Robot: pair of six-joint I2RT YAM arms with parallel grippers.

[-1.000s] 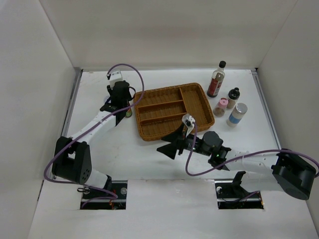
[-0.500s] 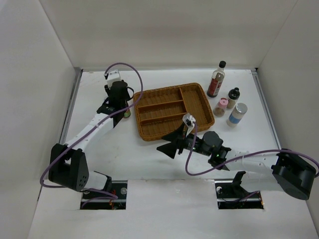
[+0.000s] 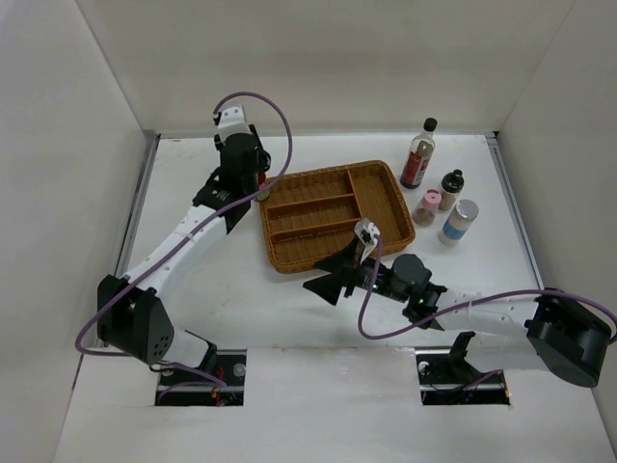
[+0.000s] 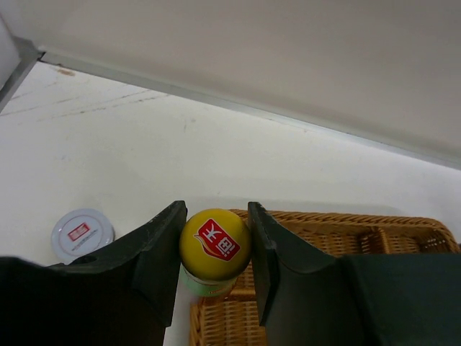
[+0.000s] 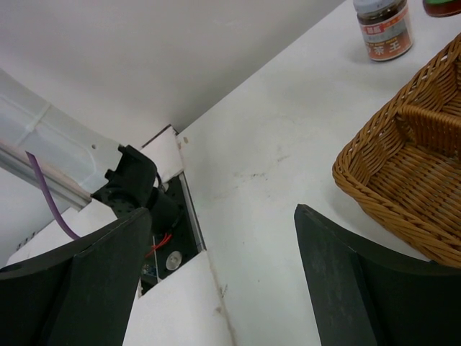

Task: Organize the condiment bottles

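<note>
Six condiment containers show. Four stand clustered on the white table right of the tray: the tall dark-sauce bottle (image 3: 418, 154), the small black-capped bottle (image 3: 450, 189), the pink-lidded shaker (image 3: 427, 206) and the cylindrical blue-label shaker (image 3: 459, 222). The fifth, the white-lidded jar (image 4: 82, 232), stands left of the tray. The sixth, the green-red bottle (image 4: 215, 240), has a round yellow cap with a red logo and is pinched between the black fingers of the left gripper (image 4: 214, 213) at the tray's left corner. It seems lifted, though its base is hidden. The one woven wicker tray (image 3: 386, 174) has four compartments. The right gripper (image 5: 217, 216) hangs spread wide, holding nothing.
</note>
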